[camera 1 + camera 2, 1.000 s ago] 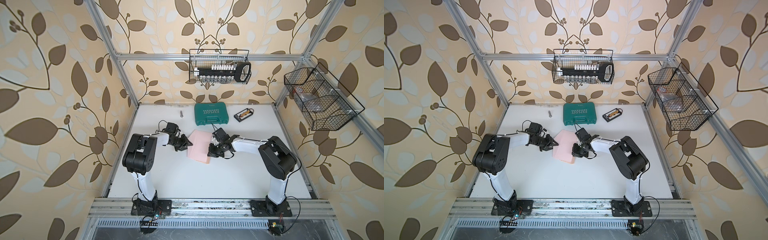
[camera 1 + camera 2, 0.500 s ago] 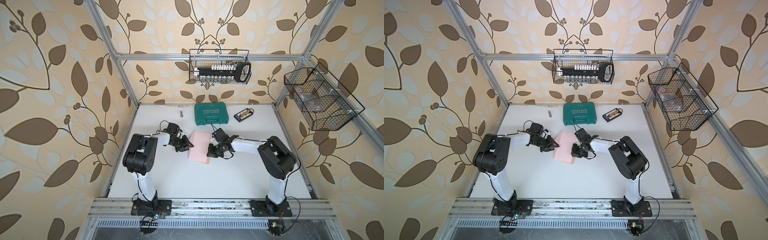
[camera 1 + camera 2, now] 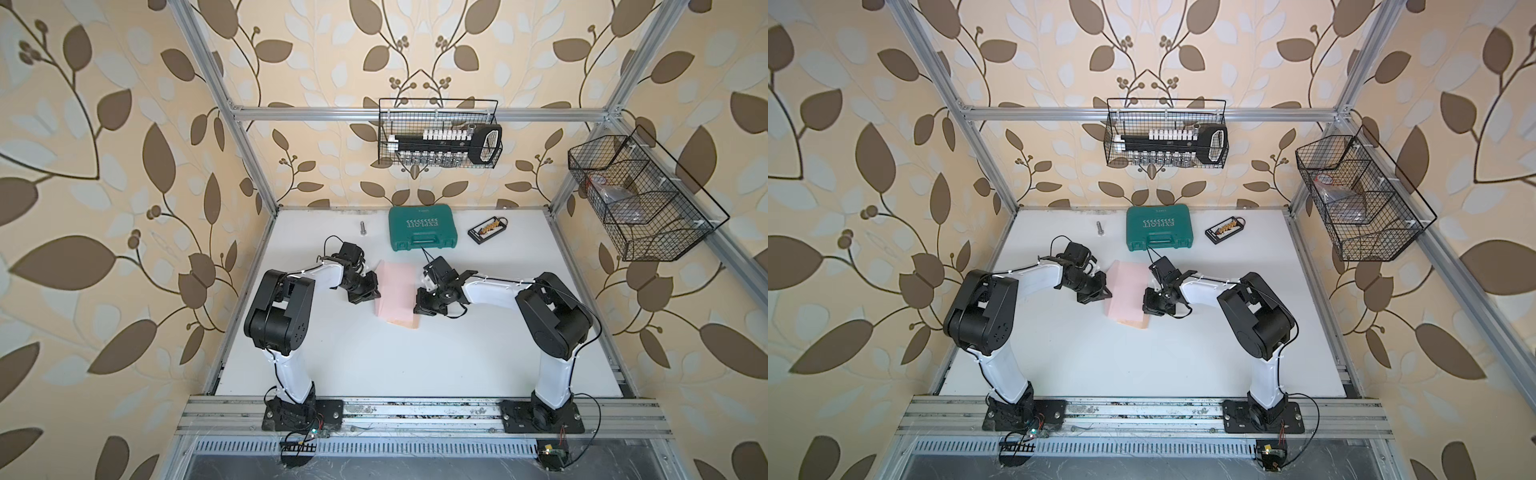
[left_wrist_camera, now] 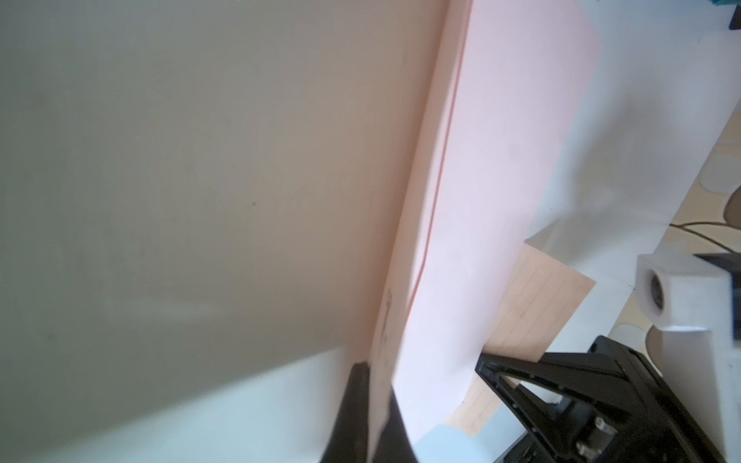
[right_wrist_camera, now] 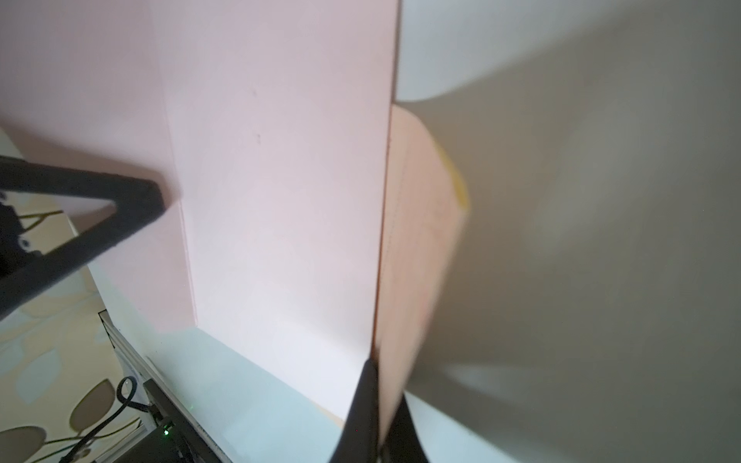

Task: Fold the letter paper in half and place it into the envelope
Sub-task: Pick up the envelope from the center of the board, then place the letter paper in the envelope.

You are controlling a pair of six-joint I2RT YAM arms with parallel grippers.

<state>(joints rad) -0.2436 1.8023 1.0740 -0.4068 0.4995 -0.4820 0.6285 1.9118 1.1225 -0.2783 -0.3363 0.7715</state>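
White worktop (image 3: 374, 353), middle: the envelope (image 3: 395, 286) lies between both claws, the left claw (image 3: 375, 292) pinched shut on one long edge, the right claw (image 3: 417, 306) on the letter paper at the opposite edge. Its long axis runs far edge to near edge. The letter paper (image 3: 405, 323) sits underneath, its cream end protruding nearward.
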